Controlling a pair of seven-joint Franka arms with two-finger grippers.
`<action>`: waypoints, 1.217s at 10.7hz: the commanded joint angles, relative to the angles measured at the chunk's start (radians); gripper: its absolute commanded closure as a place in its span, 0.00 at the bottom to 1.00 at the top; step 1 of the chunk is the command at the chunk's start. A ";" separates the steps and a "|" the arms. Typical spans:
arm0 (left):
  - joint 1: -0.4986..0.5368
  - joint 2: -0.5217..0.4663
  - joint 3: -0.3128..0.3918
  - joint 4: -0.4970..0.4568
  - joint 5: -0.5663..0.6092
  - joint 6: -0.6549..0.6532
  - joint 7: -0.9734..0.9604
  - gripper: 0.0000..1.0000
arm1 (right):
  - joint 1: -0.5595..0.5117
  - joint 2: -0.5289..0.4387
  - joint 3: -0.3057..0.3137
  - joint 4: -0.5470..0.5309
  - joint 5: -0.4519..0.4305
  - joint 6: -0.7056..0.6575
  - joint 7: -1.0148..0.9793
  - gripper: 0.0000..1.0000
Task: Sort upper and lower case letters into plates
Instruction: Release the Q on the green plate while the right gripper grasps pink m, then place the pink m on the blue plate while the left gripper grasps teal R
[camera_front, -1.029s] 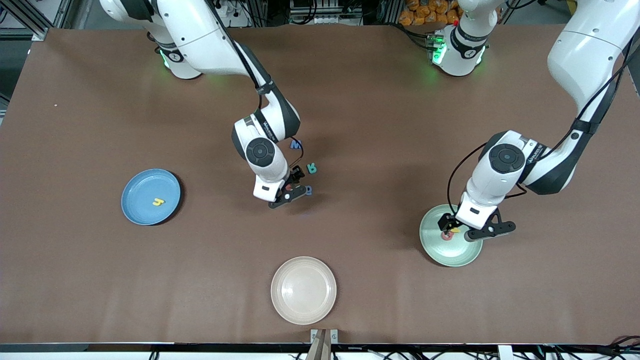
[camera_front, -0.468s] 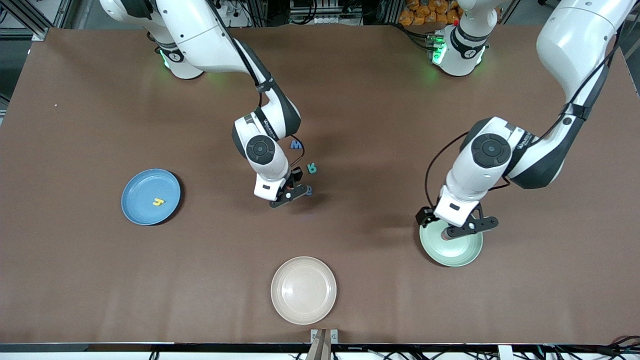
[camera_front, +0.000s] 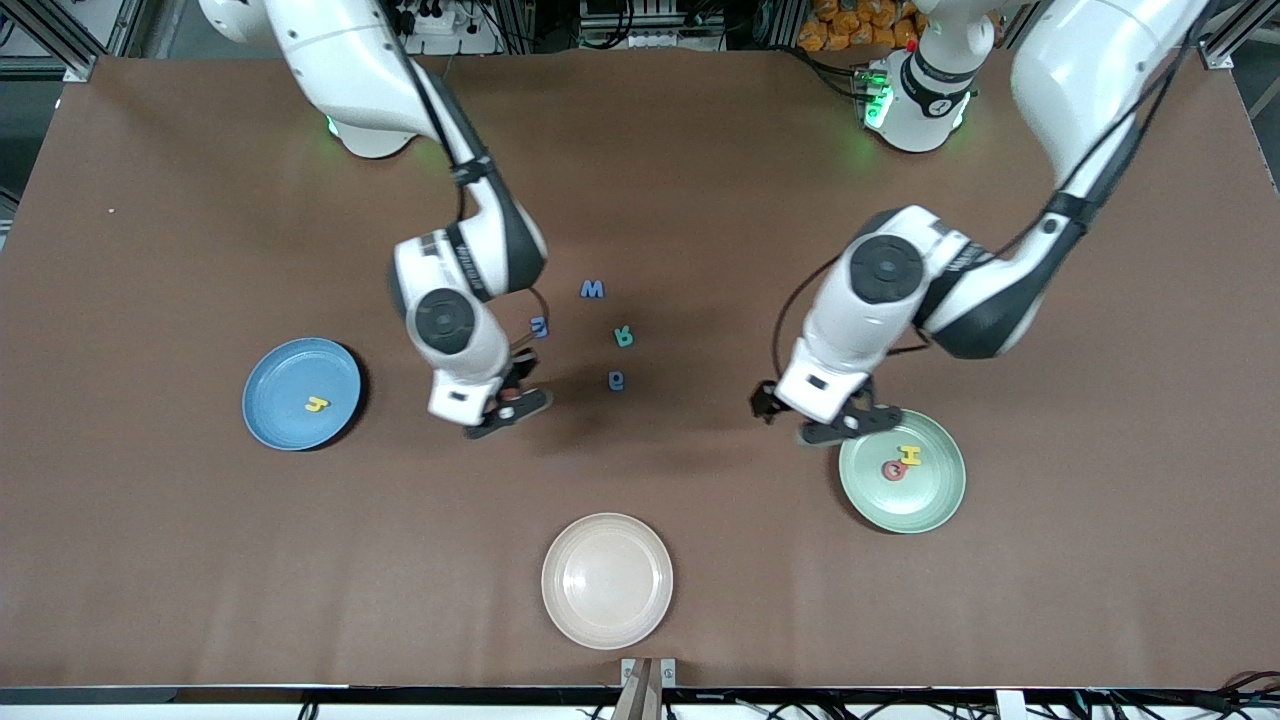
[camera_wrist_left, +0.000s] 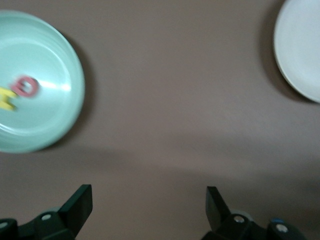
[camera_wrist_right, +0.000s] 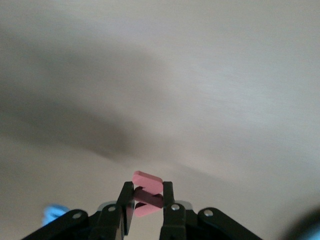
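My right gripper (camera_front: 508, 407) is shut on a pink-red letter (camera_wrist_right: 148, 194) and holds it above bare table between the sky blue plate (camera_front: 280, 380) and the loose letters. A yellow letter (camera_front: 317, 404) lies in the blue plate. A blue W (camera_front: 592, 289), a small blue letter (camera_front: 540, 325), a teal R (camera_front: 623, 337) and another blue letter (camera_front: 616, 380) lie mid-table. My left gripper (camera_front: 830, 422) is open and empty, beside the mint green plate (camera_front: 925, 495), which holds a yellow H (camera_front: 909, 456) and a red letter (camera_front: 892, 470).
A beige plate (camera_front: 607, 578) sits near the front edge, empty. It also shows in the left wrist view (camera_wrist_left: 300, 50), as does the mint plate (camera_wrist_left: 50, 110). The table is brown and bare toward both ends.
My right gripper lifted the red letter from the letter group and moved toward the blue plate. My left gripper left the mint plate and moved toward the middle, uncovering the yellow H and red letter.
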 joint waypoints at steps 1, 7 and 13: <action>-0.226 0.071 0.115 0.095 -0.016 -0.022 -0.145 0.00 | -0.011 -0.028 -0.139 -0.029 -0.017 -0.086 -0.119 1.00; -0.610 0.221 0.324 0.240 -0.069 -0.011 -0.291 0.00 | -0.218 -0.031 -0.178 -0.075 -0.020 -0.154 -0.361 1.00; -0.663 0.298 0.324 0.253 -0.105 0.032 -0.304 0.00 | -0.287 -0.083 -0.175 -0.293 -0.007 0.182 -0.589 1.00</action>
